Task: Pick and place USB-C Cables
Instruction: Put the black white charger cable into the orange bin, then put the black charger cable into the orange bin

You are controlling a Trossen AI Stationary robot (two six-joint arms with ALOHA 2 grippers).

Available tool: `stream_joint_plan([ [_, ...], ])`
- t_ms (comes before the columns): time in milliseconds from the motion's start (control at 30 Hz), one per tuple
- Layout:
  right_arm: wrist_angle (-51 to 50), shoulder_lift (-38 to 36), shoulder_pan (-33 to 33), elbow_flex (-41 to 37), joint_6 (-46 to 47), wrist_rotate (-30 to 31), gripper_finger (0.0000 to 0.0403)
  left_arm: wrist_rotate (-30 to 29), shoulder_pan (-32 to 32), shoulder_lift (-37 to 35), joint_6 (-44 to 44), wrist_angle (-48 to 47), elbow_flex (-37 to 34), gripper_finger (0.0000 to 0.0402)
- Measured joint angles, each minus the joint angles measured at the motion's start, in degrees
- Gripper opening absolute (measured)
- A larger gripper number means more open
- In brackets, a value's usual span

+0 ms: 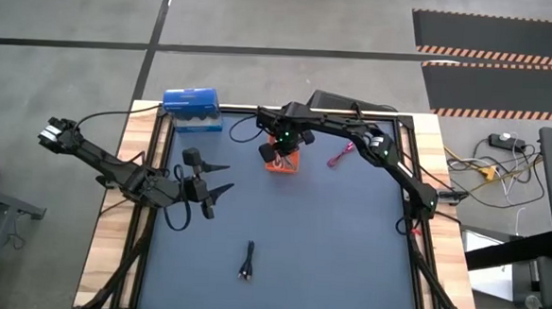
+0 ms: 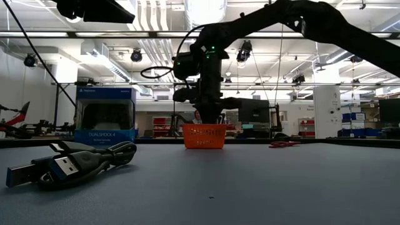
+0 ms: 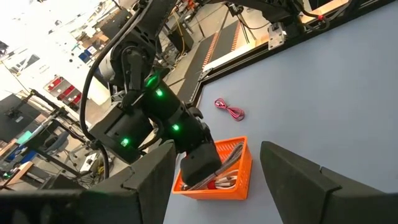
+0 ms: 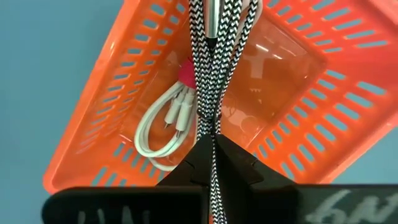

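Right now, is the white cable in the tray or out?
In. The white cable lies coiled on the orange tray's floor, beneath the silver-grey cable pinched by the right tool.

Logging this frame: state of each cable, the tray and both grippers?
Silver-grey cable: pinched in right gripper, hanging into tray.
White cable: coiled, lying in tray.
Pink cable: on table beside tray.
Black cable: on table, front, untouched.
Orange tray: upright on table.
Right gripper: shut, over tray.
Left gripper: open, empty, apart.
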Motion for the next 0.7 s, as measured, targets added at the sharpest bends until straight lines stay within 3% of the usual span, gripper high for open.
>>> stream_joint_plan([
  [400, -3.99, -3.27, 1.17, 3.78, -0.49, 0.57, 0.0009, -0.01, 0.00, 0.00, 0.00, 0.00, 0.00, 0.0219],
  [700, -6.60, -9.25, 11.01, 2.96, -4.85, 11.73, 0.0009, -0.01, 0.00, 0.02, -1.67, 0.02, 0.01, 0.0219],
])
